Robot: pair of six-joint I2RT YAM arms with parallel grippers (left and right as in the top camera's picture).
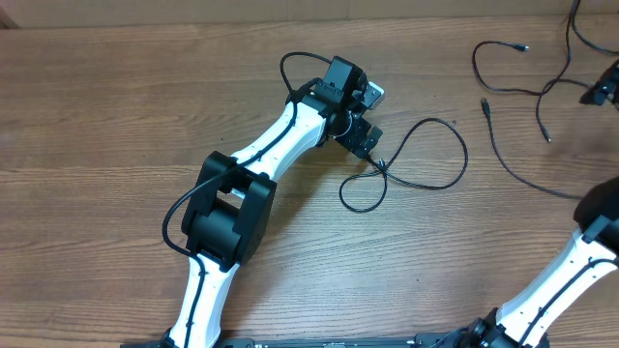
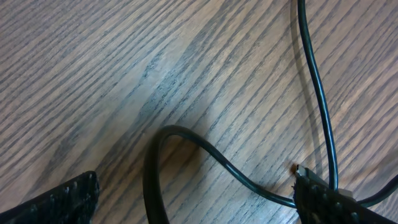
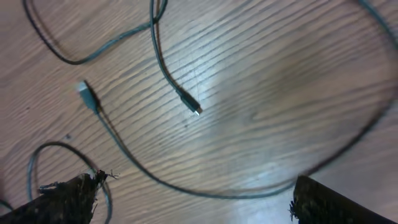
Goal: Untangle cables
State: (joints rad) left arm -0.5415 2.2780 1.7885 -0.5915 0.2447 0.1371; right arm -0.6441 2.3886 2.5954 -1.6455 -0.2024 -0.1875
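Nearest us overhead, the left arm (image 1: 280, 135) shows smooth white shells and blocky black joints. Its left gripper (image 1: 366, 135) sits at the 9 o'clock end of a thin black looped cable (image 1: 465, 155) on the grained wooden table (image 1: 116, 97). More cables (image 1: 496, 145) sprawl at 2 o'clock near the right gripper (image 1: 604, 89).

Left wrist: we see ridged fingers (image 2: 68, 199) spread wide, clamping nothing, with the glossy looped cable curving between them.

Right wrist: jaws equally wide and empty. Blurred cables with a pale plug (image 3: 84, 91) and a silvery tip (image 3: 196, 112) lie towards 11 o'clock.
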